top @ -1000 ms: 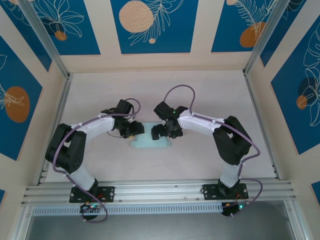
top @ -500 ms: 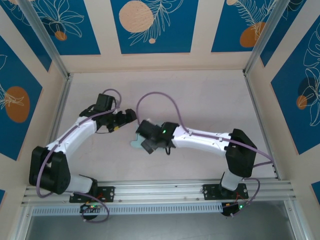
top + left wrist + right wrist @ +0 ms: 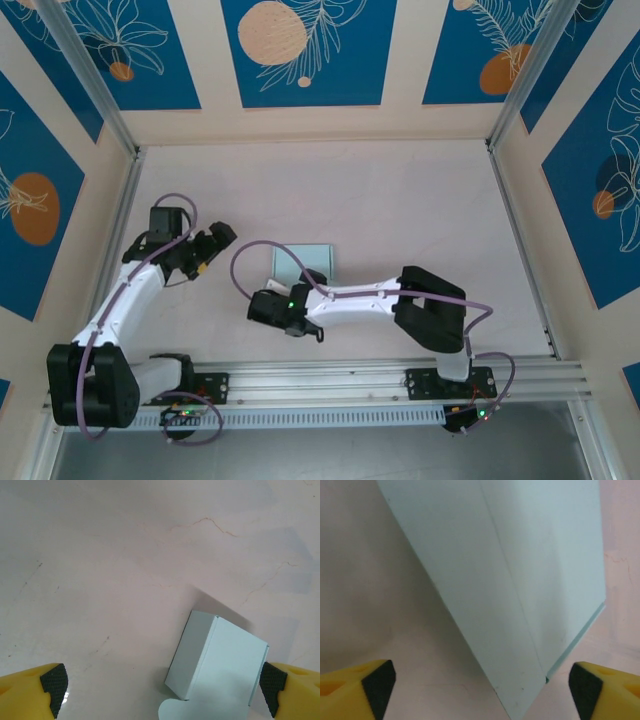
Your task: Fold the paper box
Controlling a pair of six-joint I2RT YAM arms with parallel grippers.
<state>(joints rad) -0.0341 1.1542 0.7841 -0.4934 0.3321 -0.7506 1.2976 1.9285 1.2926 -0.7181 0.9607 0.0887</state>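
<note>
Paper box: pale mint card, lying flat on the desk near its middle, free of both arms

Left wrist view: the box shows two faces meeting at a straight edge, with a rounded flap projecting at its near corner

Left jaws: released and spread wide, black pads holding nothing. From above they stand well to the left of the box

Right jaws: released and spread wide, pads at either side with nothing between them. The box lies just beyond, one fold line running down its face. From above, the right arm reaches leftwards along the near side of the box
</note>
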